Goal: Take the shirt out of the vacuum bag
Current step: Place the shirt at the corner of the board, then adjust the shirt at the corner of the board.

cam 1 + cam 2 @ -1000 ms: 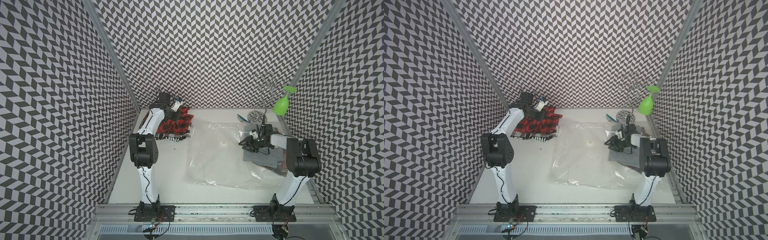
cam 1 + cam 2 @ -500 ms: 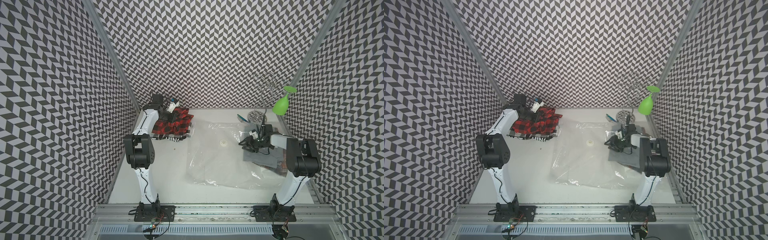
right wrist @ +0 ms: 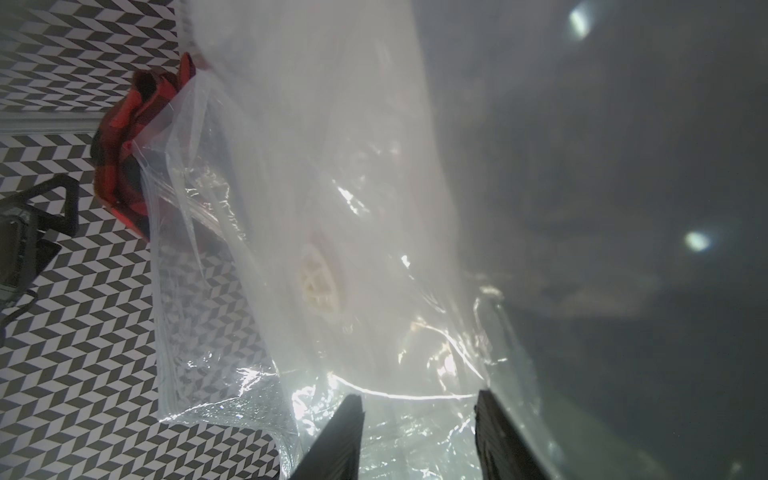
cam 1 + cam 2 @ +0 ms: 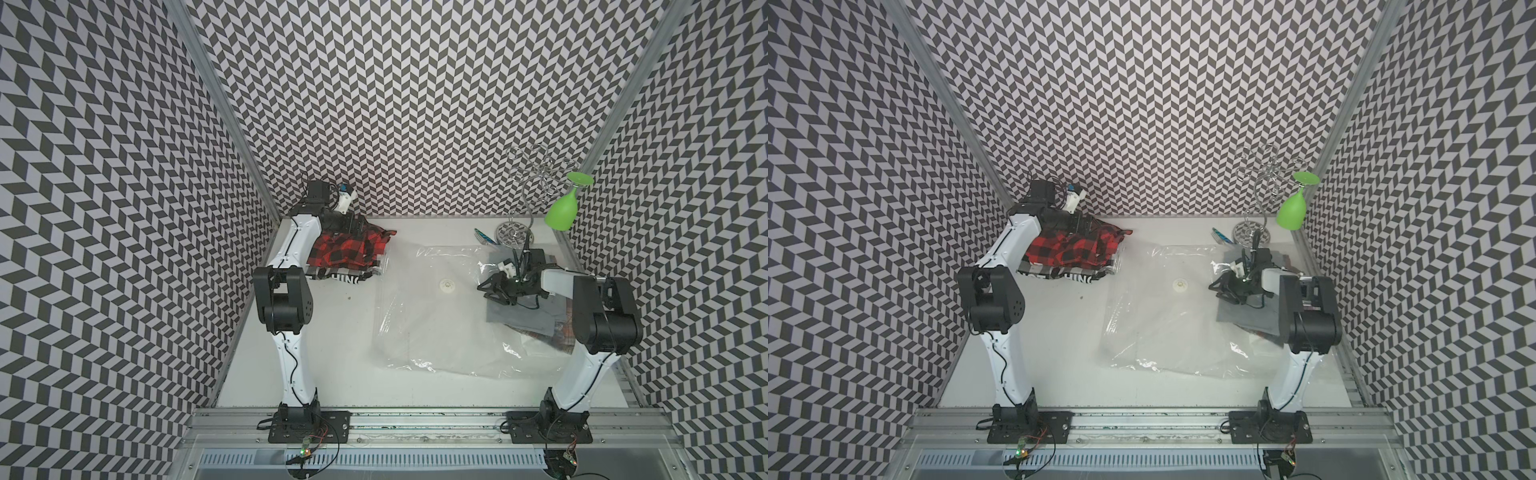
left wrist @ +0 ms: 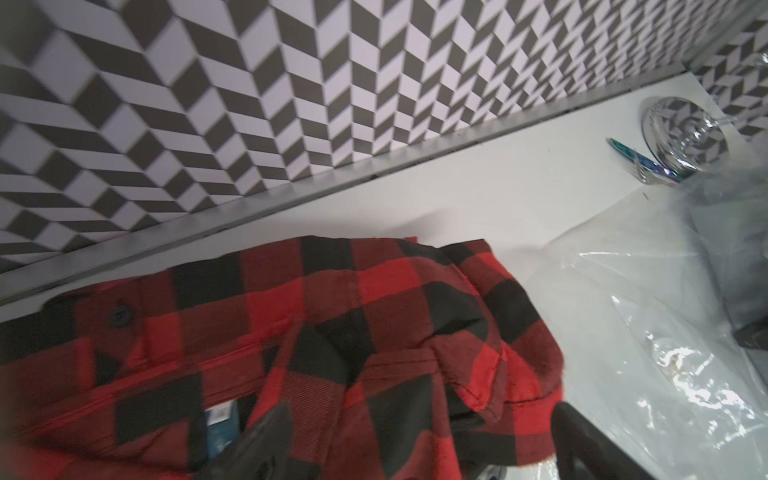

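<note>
Shirt (image 4: 345,253) outside vacuum bag (image 4: 436,328), at far-left desk (image 4: 311,357) corner, directly beneath left claw (image 5: 419,409): jaws wide, gripping nothing. Right claw (image 4: 494,287) well apart at bag's right edge; grip unclear.

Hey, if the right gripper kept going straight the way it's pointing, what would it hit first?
The vacuum bag: its clear film lies directly ahead of the right gripper, with the white valve farther along. Depth is unclear, so it may already touch the plastic.
</note>
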### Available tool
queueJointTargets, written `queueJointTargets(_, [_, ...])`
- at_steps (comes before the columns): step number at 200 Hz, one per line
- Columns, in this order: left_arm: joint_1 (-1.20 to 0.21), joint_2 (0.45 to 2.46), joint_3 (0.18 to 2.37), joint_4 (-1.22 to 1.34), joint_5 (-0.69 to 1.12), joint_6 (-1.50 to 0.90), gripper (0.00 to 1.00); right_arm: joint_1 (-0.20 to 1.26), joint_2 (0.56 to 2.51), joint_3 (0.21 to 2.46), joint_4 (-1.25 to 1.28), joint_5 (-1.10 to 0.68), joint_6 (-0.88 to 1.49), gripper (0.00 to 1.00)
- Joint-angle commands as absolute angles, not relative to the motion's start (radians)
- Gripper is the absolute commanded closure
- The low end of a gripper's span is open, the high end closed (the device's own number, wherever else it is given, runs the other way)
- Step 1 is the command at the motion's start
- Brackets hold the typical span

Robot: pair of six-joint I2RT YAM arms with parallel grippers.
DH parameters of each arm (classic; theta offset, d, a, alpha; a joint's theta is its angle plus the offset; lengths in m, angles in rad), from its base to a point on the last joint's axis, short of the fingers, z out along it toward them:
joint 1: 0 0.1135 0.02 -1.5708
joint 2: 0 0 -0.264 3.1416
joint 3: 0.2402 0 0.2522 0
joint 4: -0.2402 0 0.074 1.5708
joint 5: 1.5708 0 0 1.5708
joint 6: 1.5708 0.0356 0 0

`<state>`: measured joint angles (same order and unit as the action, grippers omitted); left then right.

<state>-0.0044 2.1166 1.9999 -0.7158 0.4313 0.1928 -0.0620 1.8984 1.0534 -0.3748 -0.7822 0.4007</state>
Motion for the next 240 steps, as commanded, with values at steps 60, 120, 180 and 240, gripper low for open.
queueJointTargets(60, [0.153, 1.84, 1.59, -0.55, 0.125, 0.032, 0.01, -0.069, 1.909, 1.041, -0.36, -0.745, 0.4, 0.53])
queueJointTargets(120, [0.294, 1.771, 1.391, -0.402, 0.208, -0.097, 0.01, -0.069, 1.915, 1.046, -0.359, -0.744, 0.396, 0.53])
queueJointTargets(180, [0.347, 1.883, 1.394, -0.3, 0.409, -0.266, 0.01, -0.069, 1.92, 1.053, -0.362, -0.738, 0.391, 0.53])
queueJointTargets(240, [0.333, 1.961, 1.356, -0.131, 0.532, -0.39, 0.01, -0.07, 1.927, 1.061, -0.361, -0.734, 0.389, 0.53])
